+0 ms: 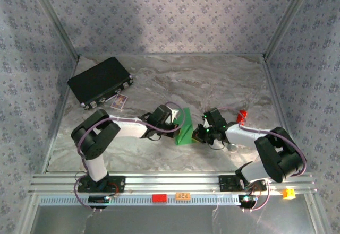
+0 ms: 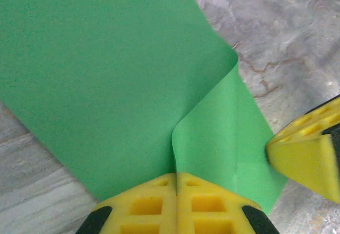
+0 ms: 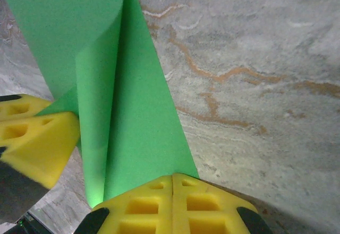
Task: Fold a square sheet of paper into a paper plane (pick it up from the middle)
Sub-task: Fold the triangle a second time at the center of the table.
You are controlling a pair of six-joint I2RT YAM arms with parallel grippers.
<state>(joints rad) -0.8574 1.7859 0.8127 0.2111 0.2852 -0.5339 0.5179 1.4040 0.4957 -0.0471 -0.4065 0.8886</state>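
Left wrist view: my left jaws pinched shut on square sheet of paper (image 2: 95,85), uncreased fold curling up. Right jaws clamped on same sheet alongside. Sheet at middle of bench (image 1: 223,80); paired grips likely aligning fold.

Marbled table (image 1: 212,80) bears black case (image 1: 100,81) (far left).

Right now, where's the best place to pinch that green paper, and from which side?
Probably the edge facing the arms, coming in edge-on with one finger on each face. The square sheet of paper is thin and curled over in a soft, uncreased roll, so only an edge fits between jaws. The left gripper and right gripper are shut on it that way.
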